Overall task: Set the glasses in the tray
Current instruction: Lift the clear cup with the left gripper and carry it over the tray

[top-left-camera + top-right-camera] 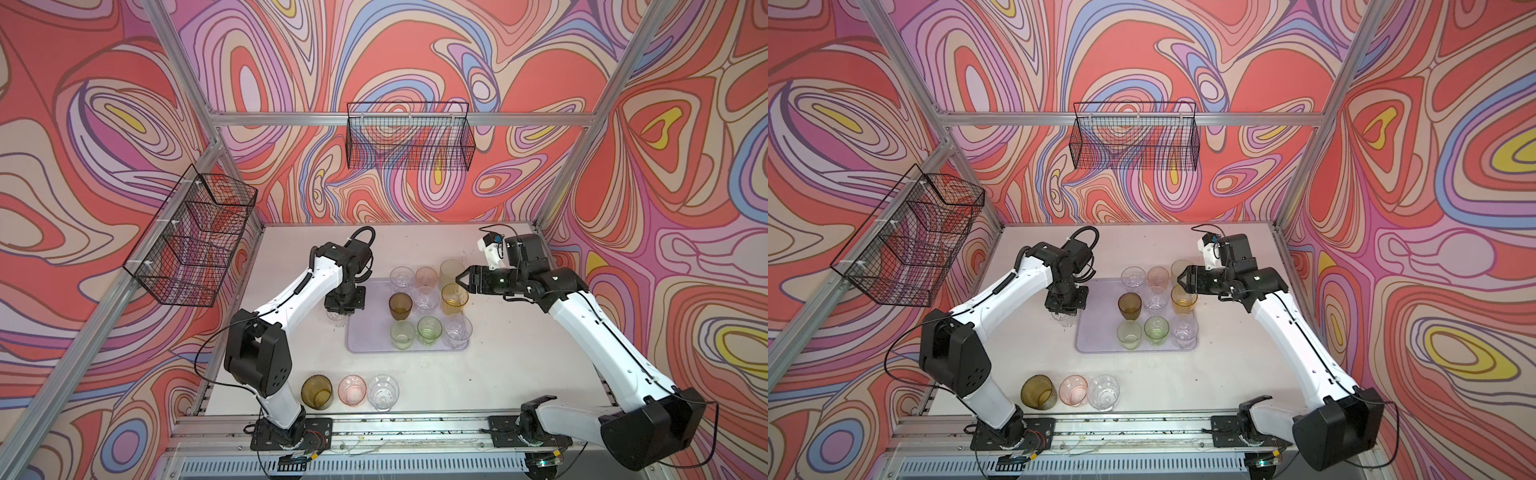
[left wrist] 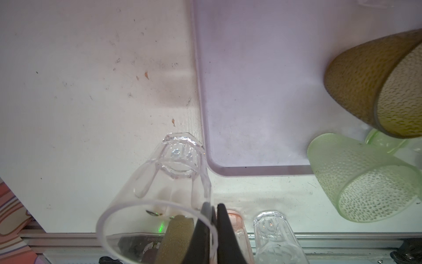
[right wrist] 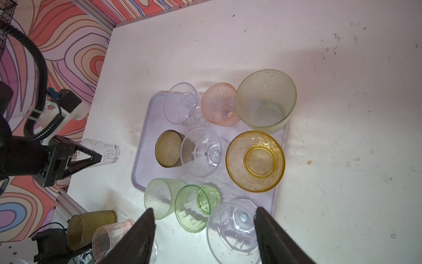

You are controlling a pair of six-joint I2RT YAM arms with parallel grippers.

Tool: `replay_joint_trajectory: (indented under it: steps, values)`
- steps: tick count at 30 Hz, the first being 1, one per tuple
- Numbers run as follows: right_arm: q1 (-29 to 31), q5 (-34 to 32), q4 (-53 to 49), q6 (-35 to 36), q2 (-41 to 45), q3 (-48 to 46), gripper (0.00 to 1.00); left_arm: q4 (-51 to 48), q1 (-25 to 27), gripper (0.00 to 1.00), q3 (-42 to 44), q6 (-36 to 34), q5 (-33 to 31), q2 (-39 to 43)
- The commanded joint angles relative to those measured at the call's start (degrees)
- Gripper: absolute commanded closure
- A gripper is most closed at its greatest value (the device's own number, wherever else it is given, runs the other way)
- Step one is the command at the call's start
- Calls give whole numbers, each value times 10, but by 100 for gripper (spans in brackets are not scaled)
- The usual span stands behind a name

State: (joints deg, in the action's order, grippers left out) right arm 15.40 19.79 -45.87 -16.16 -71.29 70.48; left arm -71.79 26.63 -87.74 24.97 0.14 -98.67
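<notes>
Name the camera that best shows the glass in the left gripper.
Left wrist: the clear glass shows large, rim to base, wall pinched by the left gripper. Right wrist shows it small; in both top views the gripper hides most.

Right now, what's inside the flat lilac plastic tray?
Nine small translucent tumblers, standing in three rows; the tray's left side is bare. The floor beneath them is covered.

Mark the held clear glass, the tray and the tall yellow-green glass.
held clear glass [image 2: 178, 157], left wrist view, on its faceted base.
tray [image 1: 365, 332], a top view, on its bare floor.
tall yellow-green glass [image 3: 266, 101], right wrist view, on its inner wall.
</notes>
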Motion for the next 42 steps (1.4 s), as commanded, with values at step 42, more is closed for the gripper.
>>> replay_joint_trajectory:
  steps: [42]
  values:
    - [-1, 1, -14, -16, 22, -10, 30, -40, -4, 100, -372, -81, 53, -289]
